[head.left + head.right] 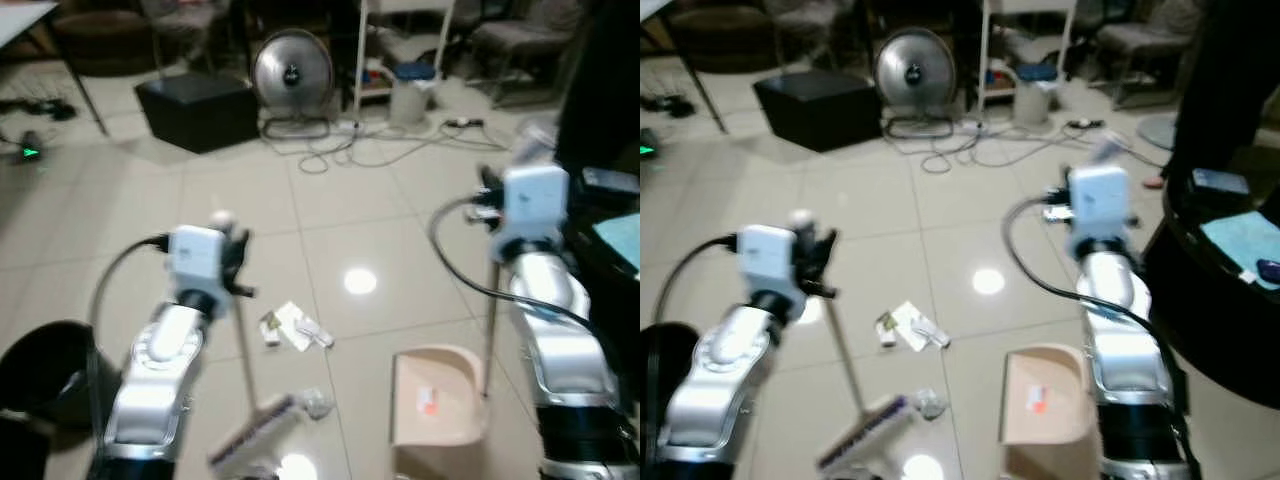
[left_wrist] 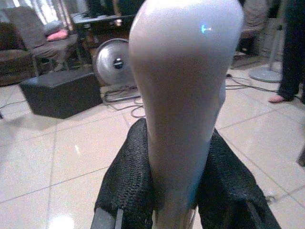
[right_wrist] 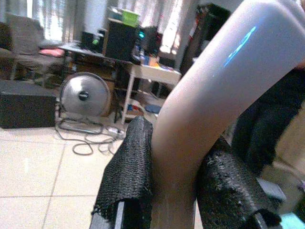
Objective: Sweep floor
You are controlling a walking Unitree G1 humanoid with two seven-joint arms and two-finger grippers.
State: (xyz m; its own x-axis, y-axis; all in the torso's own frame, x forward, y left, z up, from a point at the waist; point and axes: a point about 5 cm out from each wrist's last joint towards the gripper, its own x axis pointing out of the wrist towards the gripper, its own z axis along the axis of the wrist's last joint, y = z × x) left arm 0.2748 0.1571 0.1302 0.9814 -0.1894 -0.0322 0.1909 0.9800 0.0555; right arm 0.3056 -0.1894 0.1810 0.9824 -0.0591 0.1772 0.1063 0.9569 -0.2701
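Litter [image 1: 295,327] lies on the tiled floor [image 1: 380,200] between my broom [image 1: 255,428] and dustpan [image 1: 435,405]. My left hand [image 2: 176,191] pinches the broom handle; my right hand [image 3: 174,191] pinches the dustpan's.

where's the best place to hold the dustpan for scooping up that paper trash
By the top of its upright handle, closing the fingers from both sides, as the right gripper does. The pole stands tall behind the pan, so a high grip keeps the dustpan flat on the tiles, its mouth toward the litter.
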